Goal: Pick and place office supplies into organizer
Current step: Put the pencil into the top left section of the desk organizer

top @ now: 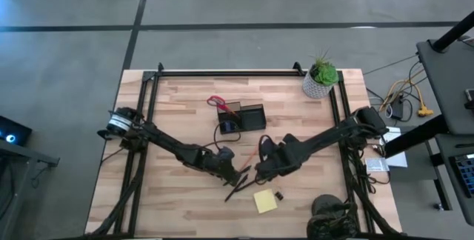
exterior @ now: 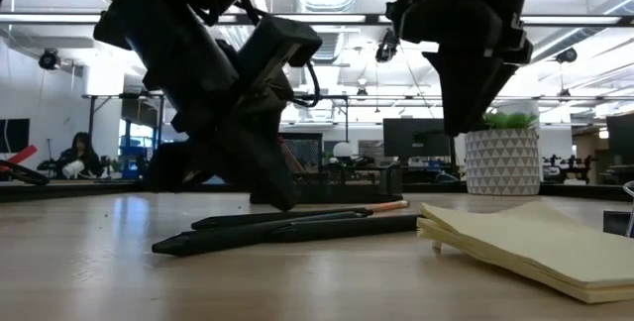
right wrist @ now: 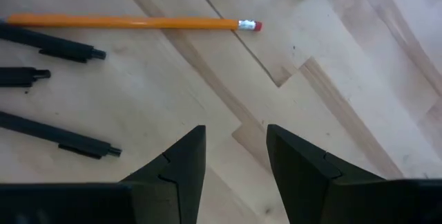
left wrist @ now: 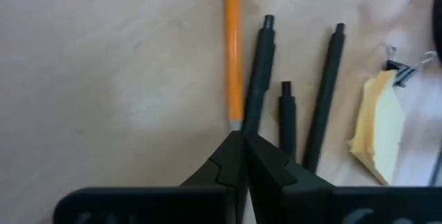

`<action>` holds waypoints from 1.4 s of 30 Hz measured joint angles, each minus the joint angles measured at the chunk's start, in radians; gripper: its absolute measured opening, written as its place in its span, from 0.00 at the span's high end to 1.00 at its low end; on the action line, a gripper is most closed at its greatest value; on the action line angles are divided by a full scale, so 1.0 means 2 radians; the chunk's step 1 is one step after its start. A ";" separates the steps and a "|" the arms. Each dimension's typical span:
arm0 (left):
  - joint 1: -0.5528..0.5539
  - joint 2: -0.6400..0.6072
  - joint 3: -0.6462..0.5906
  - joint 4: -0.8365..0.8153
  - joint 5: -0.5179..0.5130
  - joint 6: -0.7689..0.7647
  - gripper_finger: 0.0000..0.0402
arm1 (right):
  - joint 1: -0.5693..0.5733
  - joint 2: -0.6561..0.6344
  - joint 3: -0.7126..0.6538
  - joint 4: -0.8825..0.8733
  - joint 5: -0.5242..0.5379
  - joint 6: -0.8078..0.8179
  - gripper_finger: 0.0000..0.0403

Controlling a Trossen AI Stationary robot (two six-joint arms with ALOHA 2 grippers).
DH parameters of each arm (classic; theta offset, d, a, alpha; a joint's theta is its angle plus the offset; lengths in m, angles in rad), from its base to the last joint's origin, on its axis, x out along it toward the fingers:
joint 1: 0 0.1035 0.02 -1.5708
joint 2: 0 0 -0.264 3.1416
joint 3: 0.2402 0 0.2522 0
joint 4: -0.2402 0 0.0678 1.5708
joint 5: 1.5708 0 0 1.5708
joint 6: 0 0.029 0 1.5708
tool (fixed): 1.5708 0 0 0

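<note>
An orange pencil (left wrist: pixel 233 51) and three dark pens (left wrist: pixel 260 72) lie side by side on the wooden table (top: pixel 178 121), near its front middle. A yellow sticky-note pad (top: pixel 265 201) and a black binder clip (top: pixel 279 195) lie just in front of them toward the right. My left gripper (left wrist: pixel 242 135) is shut, its tips low at the pencil's near end. My right gripper (right wrist: pixel 235 131) hangs open over bare wood, close to the pencil's eraser end (right wrist: pixel 253 25), with nothing between its fingers. The black organizer (top: pixel 250 114) stands farther back, red scissors handles (top: pixel 216 101) sticking out of it. My left gripper's shut fingertips (left wrist: pixel 231 148) stand right at the pencil's grey end (left wrist: pixel 236 122) and next to a dark pen. The fingers themselves hide the spot, so I cannot tell whether they touch either one. They slant down from the table's left.
A green plant in a white pot (top: pixel 320 78) stands at the far right corner. Black frame rails (top: pixel 222 72) run along the table's far edge and both sides. Bare wood lies left of the organizer.
</note>
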 joint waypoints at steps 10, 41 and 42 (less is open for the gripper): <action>0.000 0.001 -0.001 0.008 -0.001 0.002 1.00 | 0.000 0.000 0.000 0.001 0.000 0.004 0.63; 0.000 0.023 0.000 0.045 0.001 -0.001 1.00 | -0.005 -0.057 0.000 -0.046 0.056 -0.012 0.63; 0.000 0.023 0.003 0.046 0.000 0.000 1.00 | -0.006 -0.061 0.000 -0.047 0.056 -0.010 0.63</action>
